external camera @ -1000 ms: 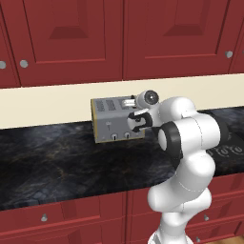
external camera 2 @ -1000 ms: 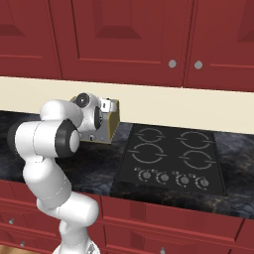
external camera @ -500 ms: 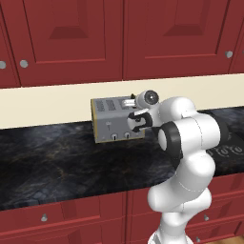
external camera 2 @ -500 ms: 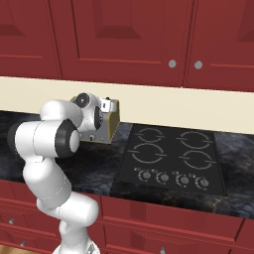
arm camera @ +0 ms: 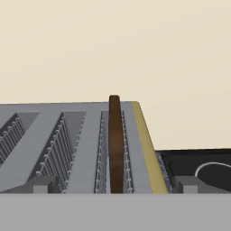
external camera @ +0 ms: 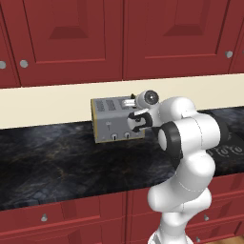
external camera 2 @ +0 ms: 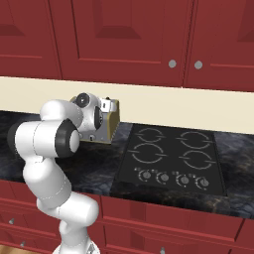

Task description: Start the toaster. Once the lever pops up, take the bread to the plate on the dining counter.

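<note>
Light grey finger tips of the gripper sit spread as wide as they go, one at each lower corner of the hand view, nothing between them but air. Jaws apart, holding nothing.

So the hand is hanging low over the toaster, looking along its slots. The bread stands edge-on in the right-most slot, dark brown, its top poking above the metal. It lines up pretty much dead centre between the two tips, just ahead of them, not touching either as far as I can tell.

Can't see the lever from the hand camera, and in the left base view the arm covers the right part of the toaster's front, so I can't tell if it's up or down. My guess: we're at the grab-the-slice step. To do it well, I'd keep the slice centred, come down straight along the slot so the tips clear the wire guides, then squeeze on the flat faces.

Beyond the toaster's brassy edge is the black cooktop, just beside it on the worktop.
</note>
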Tool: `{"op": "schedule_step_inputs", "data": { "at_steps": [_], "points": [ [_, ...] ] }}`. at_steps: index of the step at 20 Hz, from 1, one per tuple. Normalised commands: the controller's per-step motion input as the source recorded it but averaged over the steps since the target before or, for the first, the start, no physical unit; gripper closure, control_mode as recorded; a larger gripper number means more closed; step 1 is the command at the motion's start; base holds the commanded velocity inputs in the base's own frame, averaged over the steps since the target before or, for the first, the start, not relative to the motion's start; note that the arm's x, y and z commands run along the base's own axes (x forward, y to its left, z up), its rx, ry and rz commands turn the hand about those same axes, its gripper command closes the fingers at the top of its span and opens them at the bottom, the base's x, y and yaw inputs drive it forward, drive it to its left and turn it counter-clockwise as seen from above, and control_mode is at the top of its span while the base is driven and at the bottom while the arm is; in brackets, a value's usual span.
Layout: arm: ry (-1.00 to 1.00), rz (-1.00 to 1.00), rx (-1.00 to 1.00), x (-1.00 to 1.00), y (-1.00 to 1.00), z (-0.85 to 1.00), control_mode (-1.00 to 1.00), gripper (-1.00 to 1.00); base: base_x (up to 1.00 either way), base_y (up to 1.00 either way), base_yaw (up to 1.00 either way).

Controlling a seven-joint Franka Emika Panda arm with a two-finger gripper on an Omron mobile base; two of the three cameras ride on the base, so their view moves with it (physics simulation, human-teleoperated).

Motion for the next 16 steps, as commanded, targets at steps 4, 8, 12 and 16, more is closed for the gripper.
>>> {"op": "schedule_step_inputs", "data": {
  "at_steps": [4,8,12,16],
  "points": [
    [0.00,0.00,0.00,0.00,0.00,0.00,-1.00,-1.00,0.00,0.00,0.00],
    [-0.01,0.00,0.00,0.00,0.00,0.00,-1.00,-1.00,0.00,0.00,0.00],
    [0.00,0.00,0.00,0.06,0.00,0.00,-1.00,-1.00,0.00,0.00,0.00],
    [0.00,0.00,0.00,0.23,0.00,0.00,-1.00,-1.00,0.00,0.00,0.00]
  ]
}}
